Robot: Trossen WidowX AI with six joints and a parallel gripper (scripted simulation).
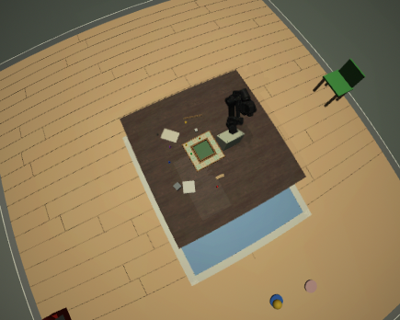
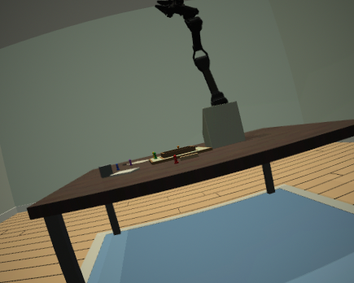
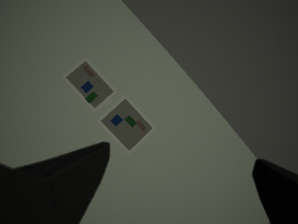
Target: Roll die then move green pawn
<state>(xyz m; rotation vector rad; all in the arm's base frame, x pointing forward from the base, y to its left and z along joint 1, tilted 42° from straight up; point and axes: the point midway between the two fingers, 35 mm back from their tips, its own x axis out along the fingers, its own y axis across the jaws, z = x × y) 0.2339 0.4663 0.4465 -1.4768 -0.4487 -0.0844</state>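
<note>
Dark tabletop (image 2: 248,150) carries the green pawn (image 2: 154,155) far below the raised claw (image 2: 167,7); fingers spread, gripping nothing.

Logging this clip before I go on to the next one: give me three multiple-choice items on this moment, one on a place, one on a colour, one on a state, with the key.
1. Where is the gripper?
A. Raised high above the table
B. Down in the tray
C. Resting on a paper sheet

2. What colour is the chair on the floor beside the table?
A. Red
B. Green
C. Blue

3. What state is the gripper in?
A. Shut on the die
B. Shut on the green pawn
C. Open, holding nothing

Key: 1 A, the exterior view shows the arm stretched up from its pedestal, far above the board. 2 B, the top view shows a green seat and back. 3 C, the wrist view shows both fingers wide apart with only the wall between them.
</note>
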